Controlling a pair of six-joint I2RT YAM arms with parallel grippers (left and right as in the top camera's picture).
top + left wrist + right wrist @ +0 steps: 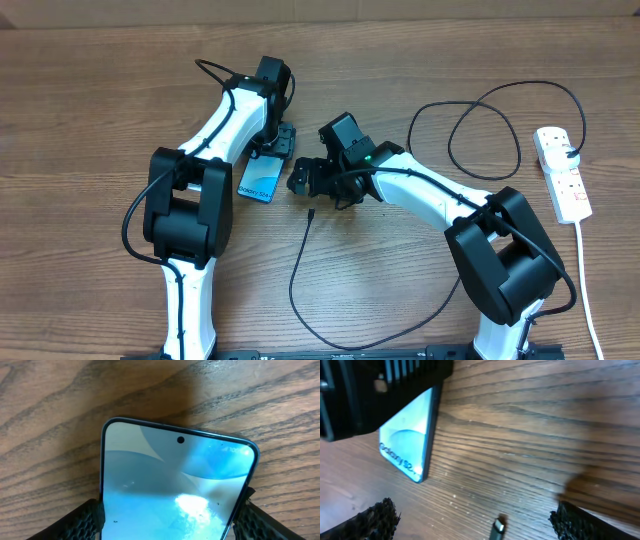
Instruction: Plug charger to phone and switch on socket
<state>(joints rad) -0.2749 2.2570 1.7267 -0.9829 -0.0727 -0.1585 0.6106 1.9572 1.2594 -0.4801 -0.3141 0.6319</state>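
Jaws of left gripper (170,522) press both long edges of the phone (175,485), screen up on the table (100,80). Right gripper (305,178) jaws wide open, empty, at 3 o'clock of the phone; charger (311,215) plug tip lies loose at its 6 o'clock. Socket (562,172) well apart, toward 3 o'clock.

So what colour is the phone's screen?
The phone screen is swirly light blue; left wrist view shows it best.

On the brown wood-grain table (100,80) lie a slim smartphone with a blue-teal screen (258,182), a long thin black looping cable (293,275) with its plug tip (311,213) nearby, and a white power strip far right.
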